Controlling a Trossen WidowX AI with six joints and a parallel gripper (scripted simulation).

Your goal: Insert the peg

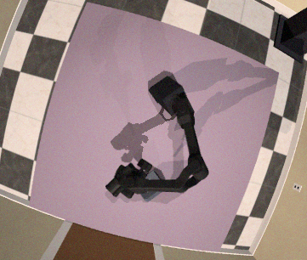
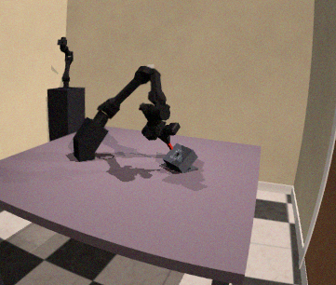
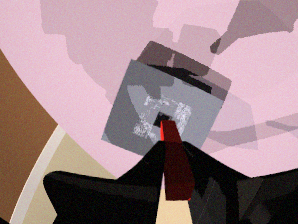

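Observation:
A red peg (image 3: pixel 174 156) is held between my gripper's fingers; it also shows in the exterior view (image 2: pixel 169 145). Its tip sits at the dark hole (image 3: pixel 161 120) in the grey sloped panel (image 3: pixel 166 112) of a small block (image 2: pixel 180 157) on the purple table. In the wrist view the peg tip covers only part of the hole; how deep it reaches I cannot tell. In the overhead view my gripper (image 1: pixel 126 178) hangs over the block (image 1: pixel 151 180) and hides the peg.
My arm's base (image 2: pixel 88 139) stands at the back left of the table. A dark pedestal (image 2: pixel 65 113) with a figure stands behind the table. The table's front edge lies some way from the block in the overhead view.

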